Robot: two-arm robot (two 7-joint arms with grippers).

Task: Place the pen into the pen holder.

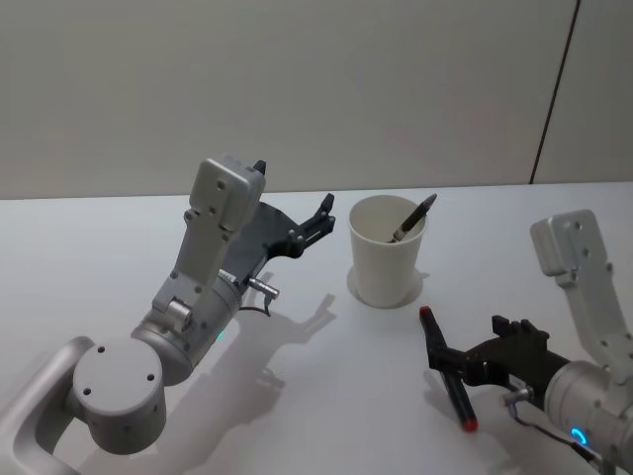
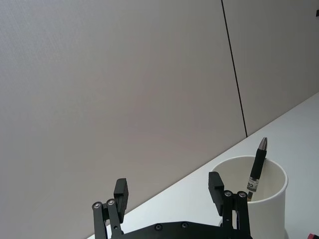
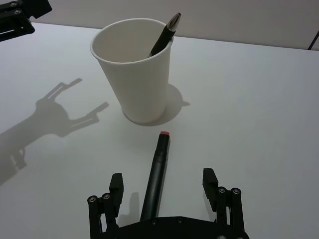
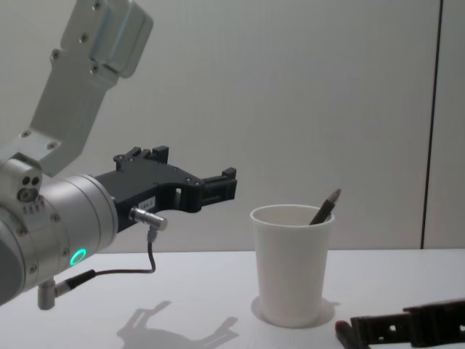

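Right gripper (image 3: pixel 163 178) low over table (image 1: pixel 356 426), jaws spread wide, gripping nothing. Red-tipped pen (image 3: pixel 156 172) flat on table between its fingers, touching neither, red end toward pen holder (image 3: pixel 137 79). Head view: this pen at 5 o'clock of holder, near but apart. Second pen (image 1: pixel 413 218) inside holder, leaning on rim at 1 o'clock. Left gripper (image 2: pixel 168 179) above table at 9 o'clock of holder, jaws wide, empty.

A white table (image 1: pixel 297 386) stands against a plain grey wall (image 1: pixel 297 89).
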